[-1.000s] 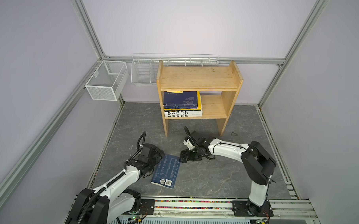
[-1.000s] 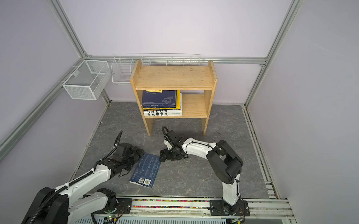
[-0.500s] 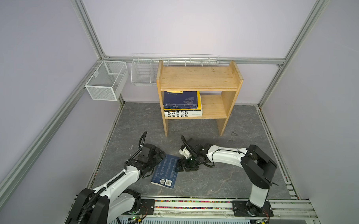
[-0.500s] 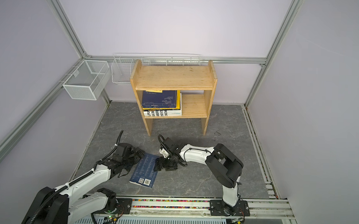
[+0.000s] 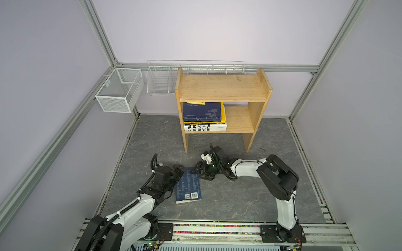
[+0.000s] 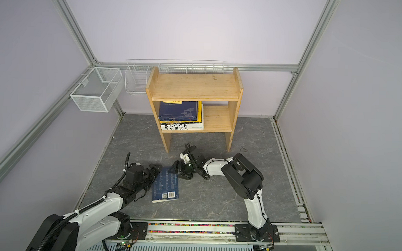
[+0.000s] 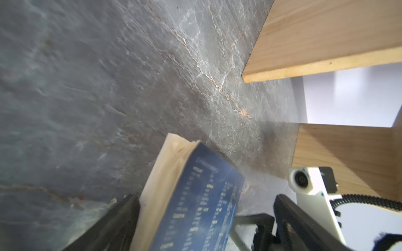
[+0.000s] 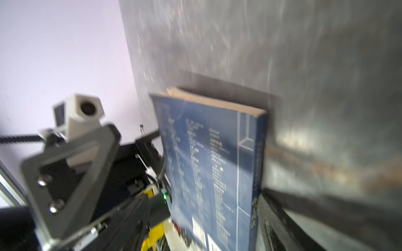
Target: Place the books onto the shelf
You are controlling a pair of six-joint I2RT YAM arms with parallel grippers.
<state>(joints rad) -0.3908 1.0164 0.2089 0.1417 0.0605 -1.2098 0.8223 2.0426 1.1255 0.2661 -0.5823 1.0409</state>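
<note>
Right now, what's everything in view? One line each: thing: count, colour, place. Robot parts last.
navy book: 1, navy, back cover with barcode up, on the floor between the two grippers
book stack: at least 3 visible, navy on top, then yellow, then white with black lettering; lower tier, left side
shelf: 1, light wood, two tiers, against the back wall
mesh basket: 1, white, hung on the left rail
wire basket: 1, white, on the back rail behind the shelf
floor mat: 1, grey stone pattern
left gripper: open, at the navy book's left edge
right gripper: open, at the navy book's far right corner
</note>
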